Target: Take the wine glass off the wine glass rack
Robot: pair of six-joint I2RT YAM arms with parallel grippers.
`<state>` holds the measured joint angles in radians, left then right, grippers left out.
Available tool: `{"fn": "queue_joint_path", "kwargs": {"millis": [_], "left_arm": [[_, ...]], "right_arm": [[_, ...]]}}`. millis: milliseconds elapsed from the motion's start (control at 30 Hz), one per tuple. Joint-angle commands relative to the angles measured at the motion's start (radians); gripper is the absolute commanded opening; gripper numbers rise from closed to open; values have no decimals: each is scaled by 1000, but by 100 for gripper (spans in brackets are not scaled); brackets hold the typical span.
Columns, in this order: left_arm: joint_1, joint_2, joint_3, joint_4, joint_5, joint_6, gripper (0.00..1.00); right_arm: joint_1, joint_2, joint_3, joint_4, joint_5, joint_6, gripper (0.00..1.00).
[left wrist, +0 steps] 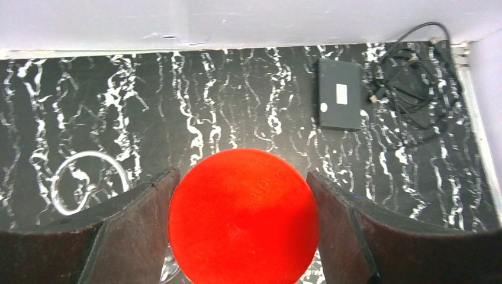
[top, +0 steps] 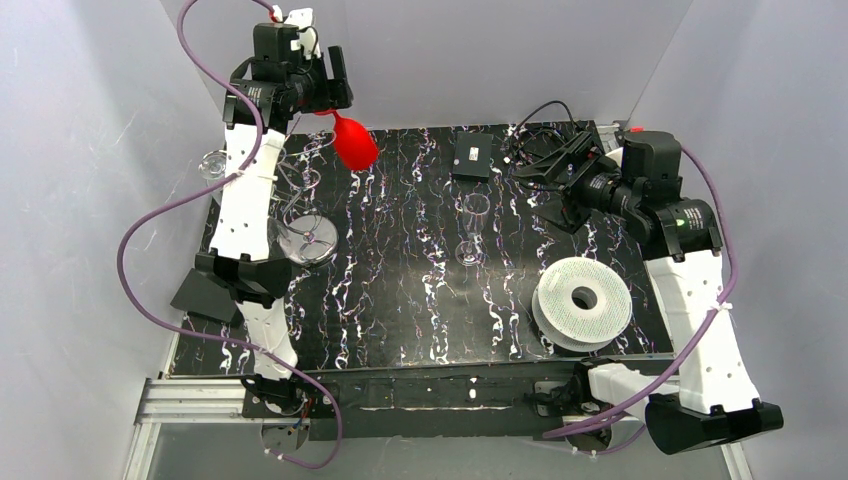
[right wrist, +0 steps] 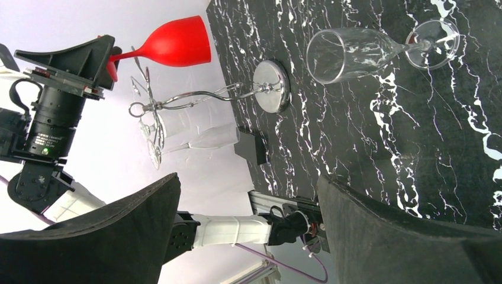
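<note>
- the wine glass [top: 355, 143], red and opaque, is off the wine glass rack [top: 305, 240]. it hangs in the air just beyond the rack's far side, apart from the curled hook arms, with no part touching the wire.
- it is upside down, foot uppermost and bowl pointing down and a little outward. that is the way a glass hangs on the hooks, which is likely why it is carried so.
- the left gripper [left wrist: 241, 177] sits directly above the glass, clamped on the foot. in the left wrist view the red disc fills the gap and both fingers [left wrist: 139, 207] press against its edges.
- gripping the foot's rim keeps stem and bowl free of the wires, i judge.
- the lift-off looks done. what remains, by my reading, is to carry the glass away from the rack and set it down, which will want it turned over.
- two clear glasses hang from the rack on the side away from the red one, so a swing back across the hooks could knock them.
- another clear glass [top: 475, 212] stands upright on the table [top: 400, 300], well to the right of the rack.
- the right gripper [right wrist: 248, 180] is farther right of the rack than that glass. its jaws are wide apart with nothing between them, and it looks idle.
- a white ridged spool [top: 605, 320] lies at the near right, far from the rack.
</note>
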<state>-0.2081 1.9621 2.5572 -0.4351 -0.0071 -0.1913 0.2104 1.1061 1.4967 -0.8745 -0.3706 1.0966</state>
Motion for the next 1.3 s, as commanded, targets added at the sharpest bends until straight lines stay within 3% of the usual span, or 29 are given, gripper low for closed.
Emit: {"fn": "queue_joint_path", "kwargs": {"millis": [0,200,400,733,1033,1267], "left_arm": [[4,-18,29,37,107,-80,62],[4,-40,23,57,194,-169,62],[4,-72,7,59,276,-283,60],[-6,-159,-87,133,403,-536,56],[-24,-199,-119,219,428,-733,54],[-57,-203,-108,179,551,-826,51]], "right_arm": [[-3,-33,-4,84,-27,-4,93],[-3,-62,-29,154,-63,10,92],[-3,-155,-193,447,-136,132,93],[-3,-214,-343,742,-165,290,92],[-3,-228,-313,796,-150,293,93],[-4,-73,21,525,-272,-28,92]]}}
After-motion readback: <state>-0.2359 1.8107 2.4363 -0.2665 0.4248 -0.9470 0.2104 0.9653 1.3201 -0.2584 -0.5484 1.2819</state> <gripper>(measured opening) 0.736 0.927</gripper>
